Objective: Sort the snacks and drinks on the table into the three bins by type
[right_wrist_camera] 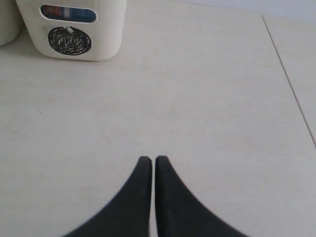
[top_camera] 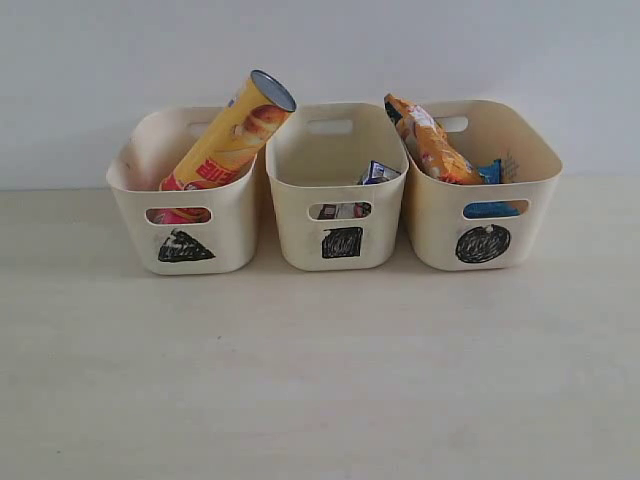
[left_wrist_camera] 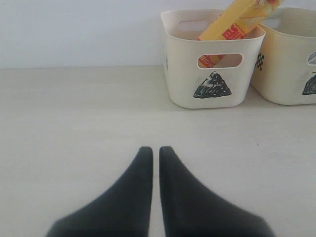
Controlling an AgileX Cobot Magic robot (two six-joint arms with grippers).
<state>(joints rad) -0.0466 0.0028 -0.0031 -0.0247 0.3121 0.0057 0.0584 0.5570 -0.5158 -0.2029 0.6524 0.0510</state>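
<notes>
Cream plastic triangle-marked bin (top_camera: 130, 230), well ahead of the left jaws, held the yellow-and-red crisp tube (top_camera: 232, 135); the square-marked bin (top_camera: 290, 200) held the blue-and-white carton (top_camera: 378, 172), the circle-marked bin (top_camera: 430, 235) the orange bag (top_camera: 432, 145). Left jaws and right jaws were all but closed, empty. Sorting looked finished: best kept back from the bins.

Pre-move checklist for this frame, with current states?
1. Left gripper and right gripper shut, empty: ok.
2. No loose items seen on the table: ok.
3. Yellow-and-red tube in triangle bin, leaning, top above the rim: ok.
4. Carton in square bin: ok.
5. Orange bag and blue bag in circle bin: ok.
6. What else lies beneath the tube: cannot tell.
</notes>
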